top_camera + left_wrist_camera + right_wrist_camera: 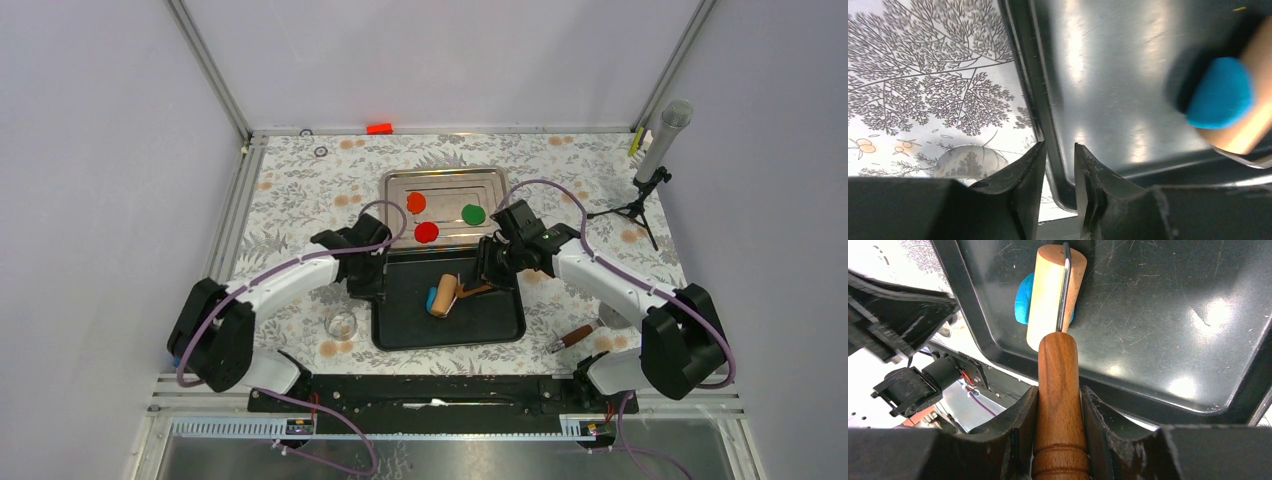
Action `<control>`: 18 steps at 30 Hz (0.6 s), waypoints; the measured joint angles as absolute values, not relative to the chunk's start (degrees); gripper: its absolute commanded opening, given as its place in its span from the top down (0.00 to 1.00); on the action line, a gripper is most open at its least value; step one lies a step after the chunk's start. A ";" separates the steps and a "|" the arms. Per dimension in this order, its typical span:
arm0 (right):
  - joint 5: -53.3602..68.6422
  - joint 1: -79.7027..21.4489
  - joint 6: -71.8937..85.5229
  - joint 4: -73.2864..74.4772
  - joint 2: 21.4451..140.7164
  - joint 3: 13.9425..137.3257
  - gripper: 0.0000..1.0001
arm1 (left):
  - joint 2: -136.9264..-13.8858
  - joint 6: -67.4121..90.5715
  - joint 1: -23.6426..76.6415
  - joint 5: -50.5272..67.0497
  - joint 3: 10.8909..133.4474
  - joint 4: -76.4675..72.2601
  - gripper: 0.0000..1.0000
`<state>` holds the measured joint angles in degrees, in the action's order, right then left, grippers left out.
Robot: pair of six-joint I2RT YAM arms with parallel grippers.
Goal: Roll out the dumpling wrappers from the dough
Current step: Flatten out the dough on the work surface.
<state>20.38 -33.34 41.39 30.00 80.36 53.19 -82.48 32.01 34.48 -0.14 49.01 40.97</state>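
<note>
Firmly right hand [1058, 395] grips roller handle [1059, 440], dough [1023, 302] ahead beneath drum [1047, 295]; left hand [1059, 150] ajar, empty.

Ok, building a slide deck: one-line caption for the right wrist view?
Right tool clamped on the wooden handle of a rolling pin, its barrel over blue dough in the black tray.

The front tray [490, 320] sits mid-table [300, 190], with the back tray [445, 173] touching it at 12 o'clock. Three wrappers [427, 232] lie in the back tray: two left of centre, and one at their 3 o'clock. The roller [443, 297] lies in the front tray on the dough [1023, 300], and its handle runs toward 2 o'clock between the right gripper's [1059, 390] fingers. The left gripper [1059, 148] straddles that tray's 9 o'clock rim. A cup [342, 325] stands just beside the tray at 8 o'clock. A tool [572, 338] lies at 4 o'clock, and a microphone [665, 130] stands at 2 o'clock.
</note>
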 measured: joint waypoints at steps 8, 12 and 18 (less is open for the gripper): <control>18.06 -34.11 41.23 31.20 78.61 52.99 1.00 | -73.89 31.33 35.16 0.40 56.69 43.68 0.58; 15.90 -34.20 40.73 34.28 77.69 54.24 1.00 | -73.65 31.55 35.24 1.04 56.95 43.90 0.60; 10.39 -34.20 38.92 41.82 76.97 57.25 1.00 | -74.67 32.08 35.40 2.17 55.64 43.94 0.60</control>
